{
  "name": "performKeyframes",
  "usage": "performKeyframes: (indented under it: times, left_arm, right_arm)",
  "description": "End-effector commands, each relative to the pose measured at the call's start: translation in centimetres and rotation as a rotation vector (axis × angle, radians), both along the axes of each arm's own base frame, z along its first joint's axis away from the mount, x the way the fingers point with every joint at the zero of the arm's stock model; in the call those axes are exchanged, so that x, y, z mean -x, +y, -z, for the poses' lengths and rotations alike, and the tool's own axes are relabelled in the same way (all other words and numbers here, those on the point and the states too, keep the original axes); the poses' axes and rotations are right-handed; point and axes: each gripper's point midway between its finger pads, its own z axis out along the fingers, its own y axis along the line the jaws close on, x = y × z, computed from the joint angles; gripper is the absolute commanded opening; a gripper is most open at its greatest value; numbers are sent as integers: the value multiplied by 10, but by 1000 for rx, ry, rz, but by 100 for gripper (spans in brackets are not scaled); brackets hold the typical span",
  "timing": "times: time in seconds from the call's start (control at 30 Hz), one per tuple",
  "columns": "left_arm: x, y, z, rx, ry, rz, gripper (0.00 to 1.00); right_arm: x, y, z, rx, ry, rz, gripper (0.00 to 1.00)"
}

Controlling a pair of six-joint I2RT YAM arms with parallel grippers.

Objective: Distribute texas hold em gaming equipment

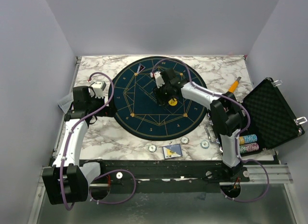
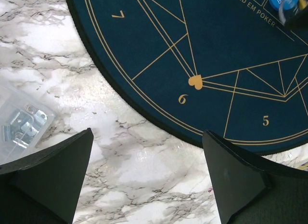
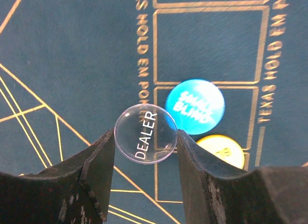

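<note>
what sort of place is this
Probably a lab test booth, staged for poker: plain white walls box in a marbled table, a left arm and right arm are bolted at its near edge, and a round Texas Hold'em mat lies on it.

Marble table [image 1: 110, 137] bearing poker mat [image 1: 139, 113], chips [image 1: 152, 148], card [image 1: 172, 151]

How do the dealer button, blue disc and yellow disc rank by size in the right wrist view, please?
1. dealer button and blue disc: alike; the button may sit nearer.
2. yellow disc: smallest, partly hidden.
</note>
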Motion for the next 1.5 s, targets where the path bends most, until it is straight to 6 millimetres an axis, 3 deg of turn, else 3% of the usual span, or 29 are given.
performKeyframes:
  times: [0.0,0.33,0.57,0.97,1.47]
  left_arm:
    - [-6,-3,-12,13,-36,14,98]
    - [-6,-4,-9,17,-24,20,98]
    - [-5,-6,-9,25,-26,33,99]
    - [-6,-8,-7,27,-24,48,99]
    - [-7,-10,-4,31,-27,67,98]
  right_arm:
    - [-39,-13,-52,-85,-83,69,43]
    - [-151,-73,-79,-108,-237,270,42]
    - [-199,-105,-69,-99,-291,364,41]
    - [-237,-141,-23,-84,-264,458,38]
    - [-253,-151,-3,-63,-294,465,41]
